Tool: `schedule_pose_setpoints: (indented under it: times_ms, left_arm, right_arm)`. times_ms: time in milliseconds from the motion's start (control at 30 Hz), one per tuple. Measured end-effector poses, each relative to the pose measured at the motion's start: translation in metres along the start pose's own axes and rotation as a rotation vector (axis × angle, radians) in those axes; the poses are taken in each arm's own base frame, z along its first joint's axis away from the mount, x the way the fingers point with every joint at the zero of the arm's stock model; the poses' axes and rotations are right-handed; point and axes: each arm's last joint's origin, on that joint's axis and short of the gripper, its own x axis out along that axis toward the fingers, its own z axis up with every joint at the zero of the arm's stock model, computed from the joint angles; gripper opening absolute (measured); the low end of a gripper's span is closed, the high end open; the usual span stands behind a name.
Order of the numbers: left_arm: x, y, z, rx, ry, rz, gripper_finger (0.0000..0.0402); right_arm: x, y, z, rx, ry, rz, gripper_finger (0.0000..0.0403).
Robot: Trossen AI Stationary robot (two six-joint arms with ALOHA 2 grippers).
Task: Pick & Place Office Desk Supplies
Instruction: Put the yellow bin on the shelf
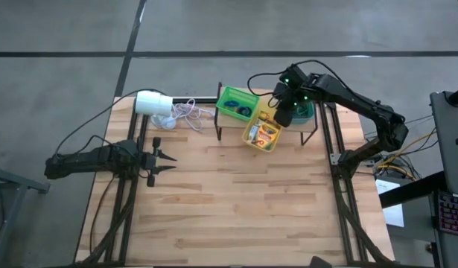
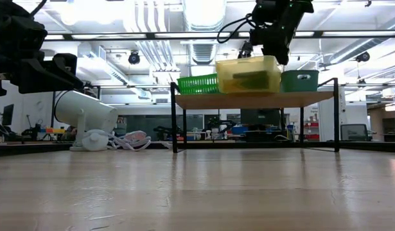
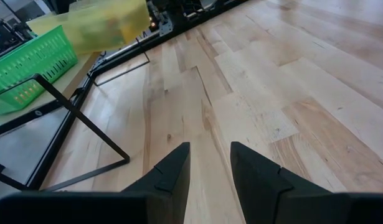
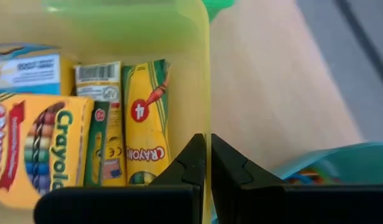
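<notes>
Left gripper [image 1: 163, 161] well short of the shelf rack [image 1: 221, 125], low over bare table [image 1: 251, 208], jaws slightly apart, empty. Held up at the rack: yellow bin [image 1: 262, 134] of crayon boxes [image 4: 144, 124], tilted over the front edge, right gripper [image 1: 284, 117] pinched shut on its wall. Green basket [image 1: 236, 103] beside it, teal bin [image 2: 300, 80] beyond.
</notes>
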Motion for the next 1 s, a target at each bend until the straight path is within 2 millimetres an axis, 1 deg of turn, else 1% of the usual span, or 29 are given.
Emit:
schedule_pose_setpoints:
  times_ms: [133, 267, 400, 633, 867, 1000]
  left_arm:
    - [0.000, 0.000, 0.000, 0.000, 0.000, 0.000, 0.0118]
    - [0.000, 0.000, 0.000, 0.000, 0.000, 0.000, 0.0118]
    - [0.000, 0.000, 0.000, -0.001, 0.000, 0.000, 0.0118]
    - [0.000, 0.000, 0.000, -0.003, 0.000, 0.000, 0.0118]
    - [0.000, 0.000, 0.000, -0.003, 0.000, 0.000, 0.0118]
    - [0.000, 0.000, 0.000, -0.003, 0.000, 0.000, 0.0118]
  right_arm:
    - [-0.004, -0.003, 0.003, -0.008, -0.015, -0.083, 0.0008]
    - [-0.008, -0.004, 0.008, -0.012, -0.043, -0.128, 0.0008]
    - [-0.008, -0.005, 0.010, -0.067, -0.062, -0.155, 0.0008]
    - [0.000, -0.008, 0.012, -0.099, -0.030, -0.210, 0.0008]
    - [0.006, -0.012, 0.015, -0.259, 0.007, -0.301, 0.0009]
    - [0.007, -0.012, 0.018, -0.348, 0.002, -0.339, 0.0009]
